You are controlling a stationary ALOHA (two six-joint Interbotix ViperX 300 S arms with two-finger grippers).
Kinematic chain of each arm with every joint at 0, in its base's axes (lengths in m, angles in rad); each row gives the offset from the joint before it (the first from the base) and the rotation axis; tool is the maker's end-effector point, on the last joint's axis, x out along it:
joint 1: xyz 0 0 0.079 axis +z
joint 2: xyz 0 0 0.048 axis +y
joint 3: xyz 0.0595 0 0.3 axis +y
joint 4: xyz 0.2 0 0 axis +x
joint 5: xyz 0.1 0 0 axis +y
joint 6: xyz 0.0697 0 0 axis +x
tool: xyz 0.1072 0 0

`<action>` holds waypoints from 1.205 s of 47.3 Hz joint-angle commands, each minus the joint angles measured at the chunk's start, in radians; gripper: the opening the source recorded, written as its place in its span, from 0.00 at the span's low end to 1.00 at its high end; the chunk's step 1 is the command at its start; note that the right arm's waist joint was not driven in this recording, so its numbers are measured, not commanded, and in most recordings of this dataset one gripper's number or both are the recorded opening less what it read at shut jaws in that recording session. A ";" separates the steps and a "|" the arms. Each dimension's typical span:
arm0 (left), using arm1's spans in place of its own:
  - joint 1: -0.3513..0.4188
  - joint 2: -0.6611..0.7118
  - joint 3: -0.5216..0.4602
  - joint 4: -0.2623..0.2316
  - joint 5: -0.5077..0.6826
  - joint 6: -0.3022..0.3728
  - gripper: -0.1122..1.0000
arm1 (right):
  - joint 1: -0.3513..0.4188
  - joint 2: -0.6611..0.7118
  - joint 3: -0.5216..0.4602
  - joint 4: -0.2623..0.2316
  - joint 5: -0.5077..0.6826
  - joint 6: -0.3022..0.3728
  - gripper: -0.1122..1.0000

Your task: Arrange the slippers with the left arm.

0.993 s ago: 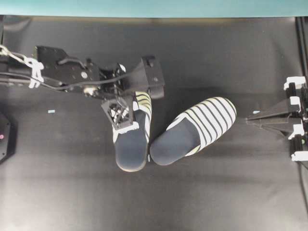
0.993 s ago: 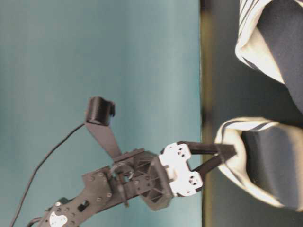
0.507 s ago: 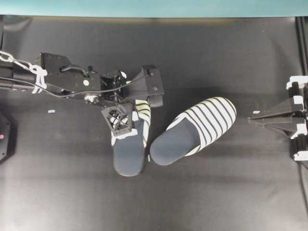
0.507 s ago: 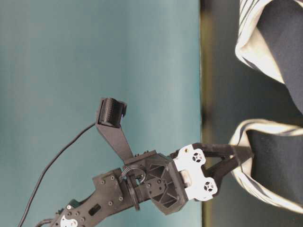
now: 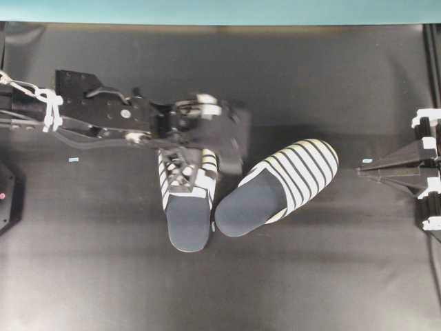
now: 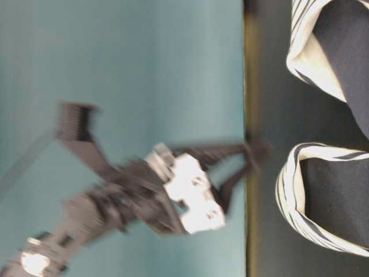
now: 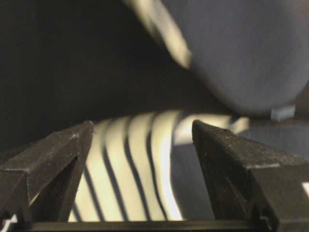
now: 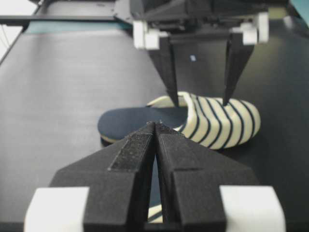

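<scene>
Two striped slippers with navy insoles lie side by side mid-table. The left slipper [image 5: 187, 207] points straight away with its heel toward the near edge. The right slipper [image 5: 279, 186] lies at a slant, its heel touching the first. My left gripper [image 5: 185, 178] is open, blurred by motion, and hovers just above the left slipper's striped upper [image 7: 140, 169], holding nothing. In the table-level view the left gripper [image 6: 256, 158] is clear of the left slipper [image 6: 323, 208]. My right gripper [image 5: 365, 169] is shut and empty at the right edge.
The black table [image 5: 310, 276] ends at a teal wall [image 5: 220, 10] at the back. A small pale chip [image 5: 74, 160] lies at the left. A dark device [image 5: 5, 196] sits at the left edge.
The left gripper let go of the left slipper's upper edge, opened and rose off it. That slipper settled flat and straighter. The right arm has not moved.
</scene>
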 commanded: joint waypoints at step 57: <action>-0.041 0.325 -0.371 0.002 -0.094 0.247 0.11 | 0.000 0.000 0.020 0.006 -0.011 0.023 0.10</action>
